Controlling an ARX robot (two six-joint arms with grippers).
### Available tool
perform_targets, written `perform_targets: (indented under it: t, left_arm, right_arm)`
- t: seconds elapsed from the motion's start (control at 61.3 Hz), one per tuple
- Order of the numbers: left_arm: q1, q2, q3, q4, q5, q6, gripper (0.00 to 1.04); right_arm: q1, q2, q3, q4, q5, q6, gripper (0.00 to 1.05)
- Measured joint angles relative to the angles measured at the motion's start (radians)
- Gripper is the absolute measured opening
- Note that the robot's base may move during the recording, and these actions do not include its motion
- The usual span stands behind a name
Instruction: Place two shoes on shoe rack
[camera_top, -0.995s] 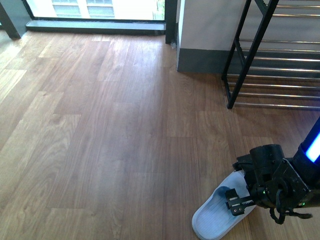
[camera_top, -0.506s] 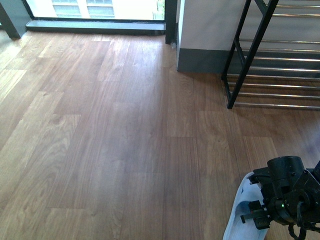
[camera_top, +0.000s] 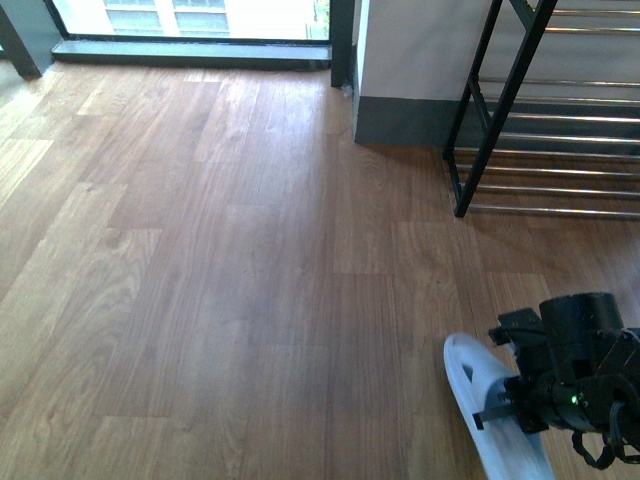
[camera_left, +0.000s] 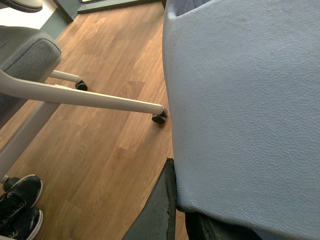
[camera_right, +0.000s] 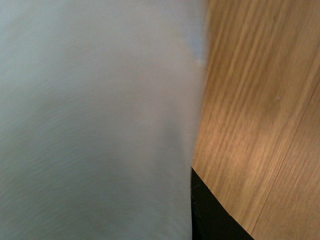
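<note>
The shoe rack (camera_top: 503, 110) stands at the far right corner of the floor (camera_top: 250, 250), against the wall. Only its black side frame and a few chrome bars show, since the picture's edge cuts off the rest.

At the near right edge of the floor, the right tool (camera_top: 508, 405) is clamped on a pale slipper (camera_top: 468, 372). The slipper is tipped up on its side, and its rear end runs out of the front view. The right wrist view is a blur of that pale surface beside floorboards and a dark wedge.

The left tool (camera_left: 182, 222) shows only as a dark finger (camera_left: 159, 210) against a pale pebbled surface (camera_left: 240, 100) that fills about the right half of its view. I cannot tell whether the tool grips it. Beyond lie a chair base (camera_left: 100, 100) and dark lace-up shoes (camera_left: 17, 200), half cut off.
</note>
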Motion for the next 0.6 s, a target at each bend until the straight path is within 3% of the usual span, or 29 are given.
perform_targets:
  t: [0.31, 0.457, 0.603]
  left_arm:
    - [0.0, 0.0, 0.0, 0.0, 0.0, 0.0, 0.02]
    - [0.0, 0.0, 0.0, 0.0, 0.0, 0.0, 0.02]
    - [0.0, 0.0, 0.0, 0.0, 0.0, 0.0, 0.02]
  right_arm:
    - [-0.027, -0.512, -0.241, 0.12, -0.051, -0.162, 0.01]
    - [-0.063, -0.81, -0.346, 0.081, -0.114, -0.227, 0.01]
    - [-0.106, -1.183, -0.45, -0.063, -0.218, -0.253, 0.01]
